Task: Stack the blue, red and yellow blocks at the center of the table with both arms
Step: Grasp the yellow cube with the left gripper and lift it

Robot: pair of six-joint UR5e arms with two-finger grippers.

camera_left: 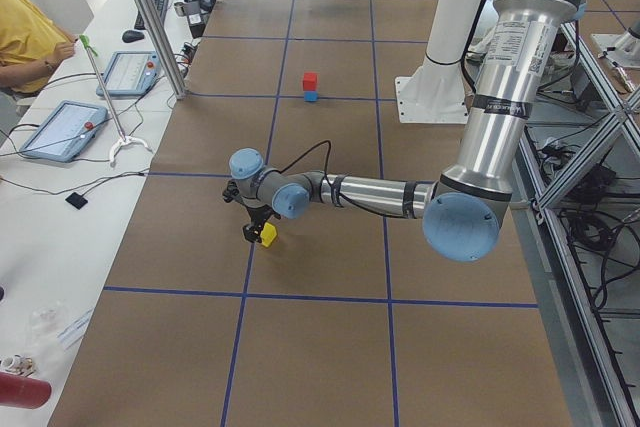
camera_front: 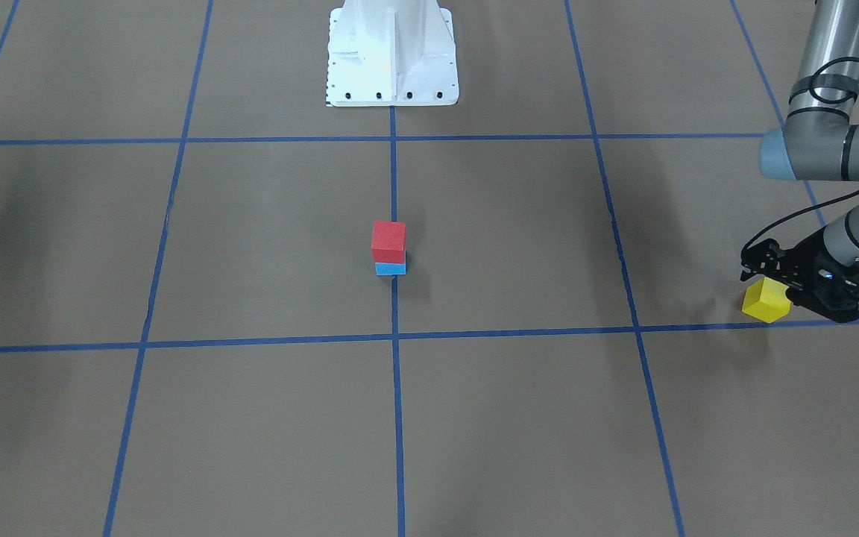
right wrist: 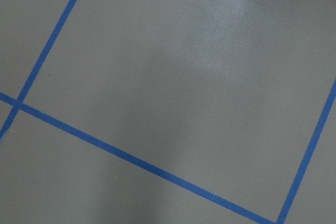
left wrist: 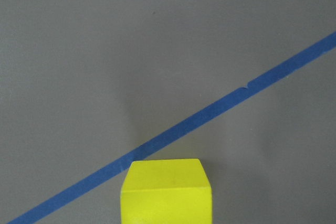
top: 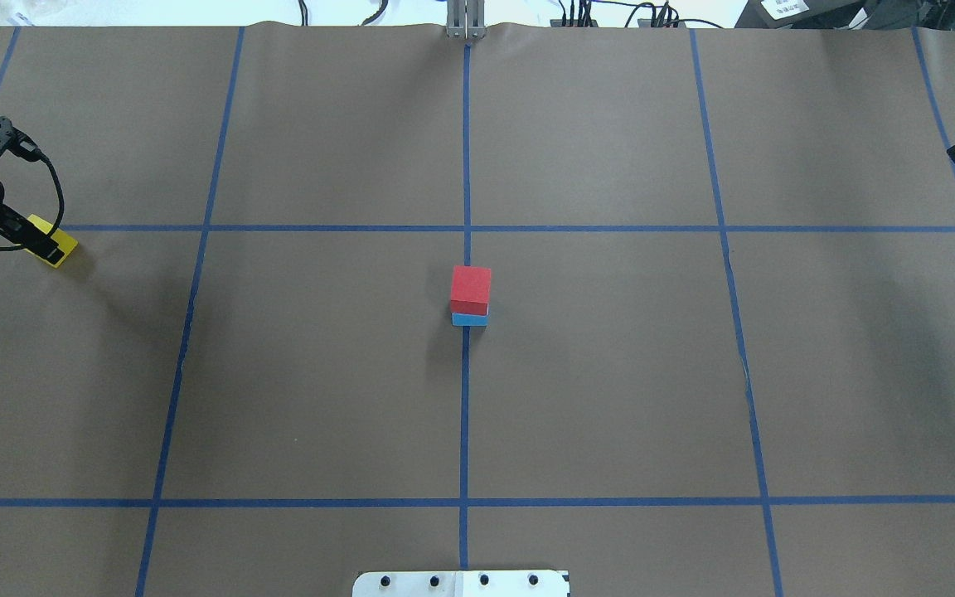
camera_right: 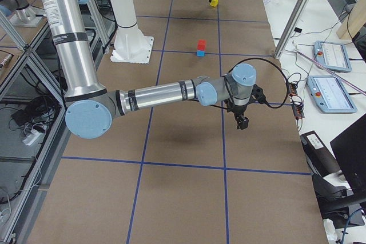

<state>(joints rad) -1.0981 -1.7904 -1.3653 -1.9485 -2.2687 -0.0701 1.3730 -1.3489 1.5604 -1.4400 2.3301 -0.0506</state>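
A red block sits on top of a blue block at the table's centre, on the middle blue tape line; the stack also shows in the overhead view. My left gripper is far off at the table's left end, open just above the yellow block, which rests on the paper near a tape line. The yellow block fills the bottom of the left wrist view. My right gripper hangs over bare table at the right end, holding nothing I can see. I cannot tell whether it is open or shut.
The robot's white base plate stands at the near middle edge. Brown paper with a blue tape grid covers the table. Operators' tablets and cables lie on a side bench beyond the table's far edge.
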